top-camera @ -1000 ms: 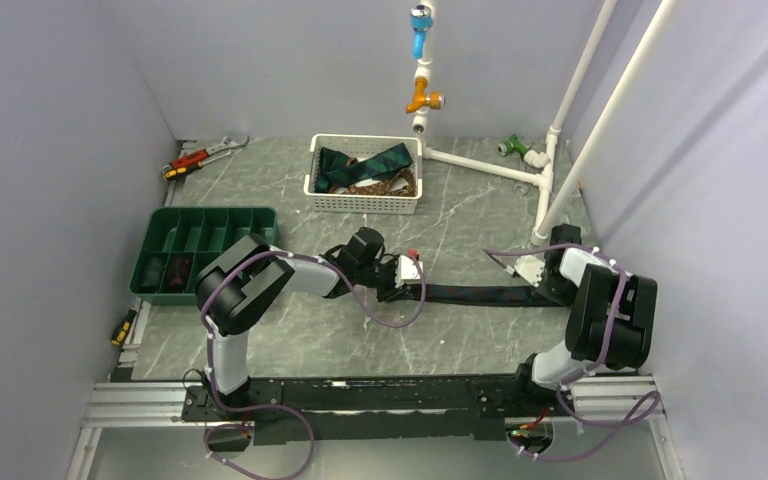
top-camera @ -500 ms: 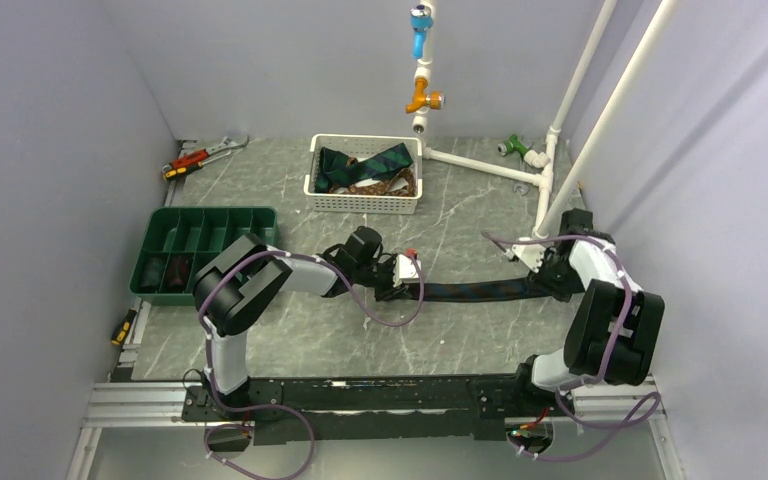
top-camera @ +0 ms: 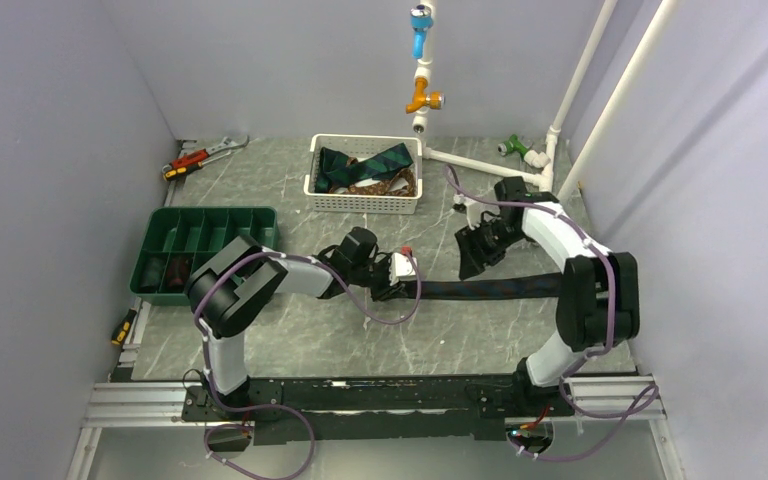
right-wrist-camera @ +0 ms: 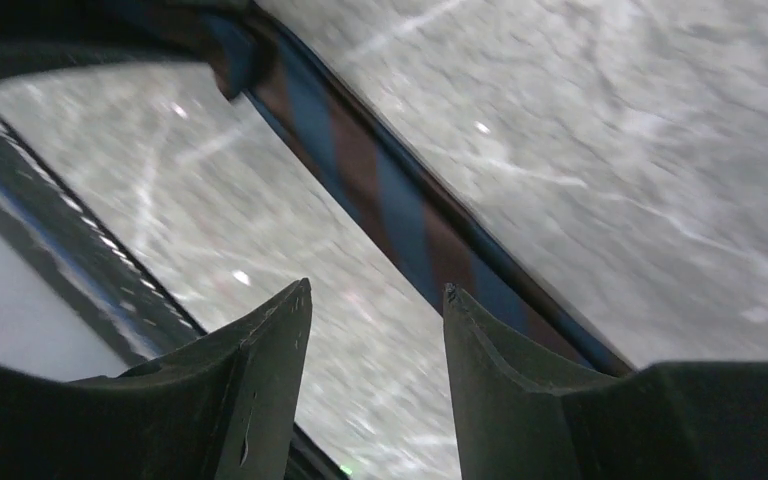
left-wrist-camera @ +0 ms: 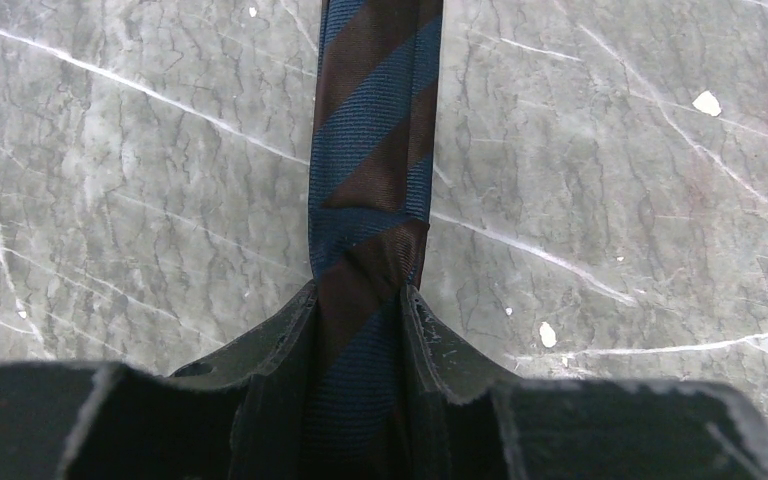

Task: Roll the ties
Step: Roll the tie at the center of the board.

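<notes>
A tie, navy with brown diagonal stripes, lies flat and stretched out along the table. One end sits inside the left gripper; the rest runs straight ahead of that gripper, away from its fingertips. In the left wrist view the tie comes out from between the two fingers, and the left gripper is loosening around it, the pads beside both edges of the fabric. The tips are low, at the tabletop.

The right gripper is off to the far side of the tie's middle stretch and does not touch it. In the blurred right wrist view, the fingers stand well apart and the right gripper holds nothing, with the table and part of the tie seen through the gap. The tie crosses diagonally beyond the tips and passes behind one finger.

Beyond the left gripper, farther up the table, a white basket holds more ties in a loose heap. Out to that gripper's left, a green tray with compartments has two dark rolls at one end. White pipes run behind the right gripper.
</notes>
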